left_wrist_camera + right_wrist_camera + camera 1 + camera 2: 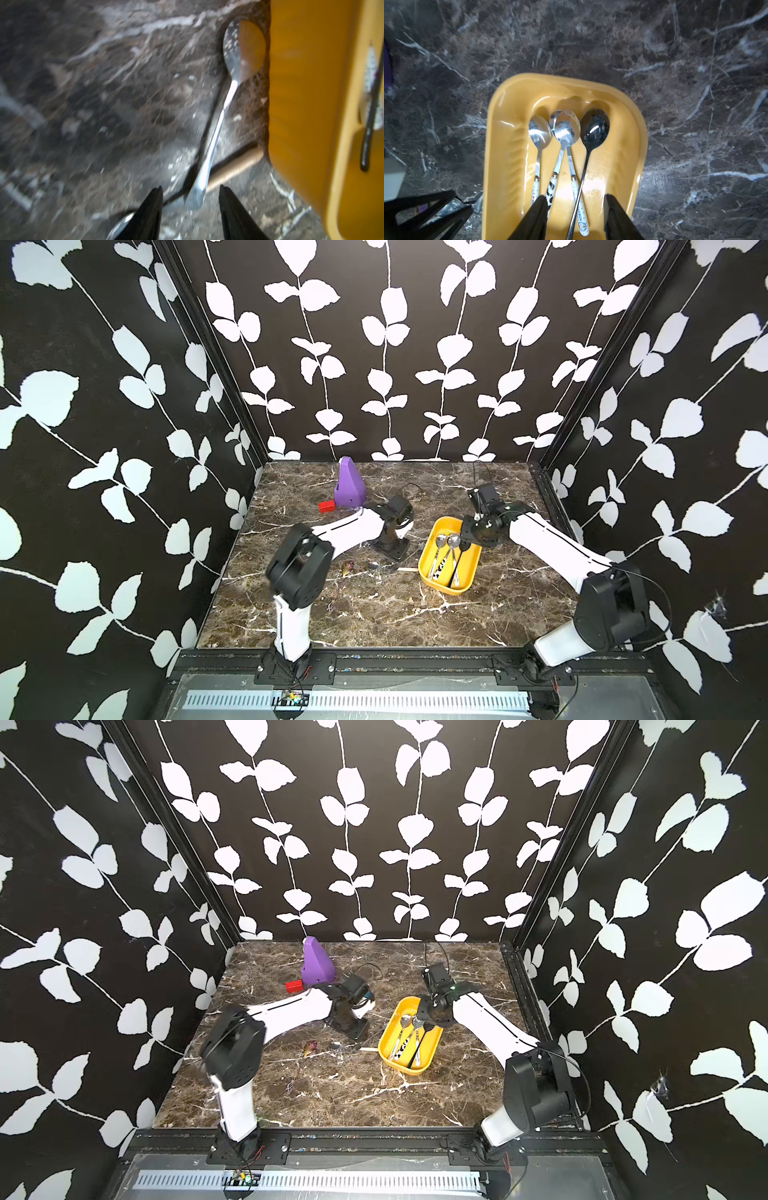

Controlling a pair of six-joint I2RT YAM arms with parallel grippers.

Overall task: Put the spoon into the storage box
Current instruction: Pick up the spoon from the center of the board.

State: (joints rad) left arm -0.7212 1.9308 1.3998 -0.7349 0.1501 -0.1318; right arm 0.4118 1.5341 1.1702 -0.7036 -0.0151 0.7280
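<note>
Spoons fill much of the storage box (pixel 428 556), a shallow yellow tray that sits on the marble table (pixel 374 614) right of centre in both top views. The right wrist view shows four of them lying side by side, bowls toward the tray's rounded end: three silver spoons with patterned white handles (pixel 539 133) and a black spoon (pixel 595 128) at one side.

One more silver spoon (pixel 226 99) lies on the table outside the tray, just beside its outer wall, seen in the left wrist view (the picture is blurred). Its bowl points away from the camera and mirrors the yellow wall; its handle end lies between the left gripper's (pixel 190 193) two dark fingers. Those fingers stand apart, one on each side of the handle, and they clasp nothing. A tan stick-like thing (pixel 234 168) lies under or behind the handle, one end near the tray's corner.

The right gripper (pixel 575 203) hangs over the tray, above the spoon handles, its fingers spread and empty, with the black spoon's handle running between them below.

Toward the back left of the table stand a purple wedge (pixel 349 485) and, just beside it, a small red block (pixel 327 506), both well apart from the tray.
</note>
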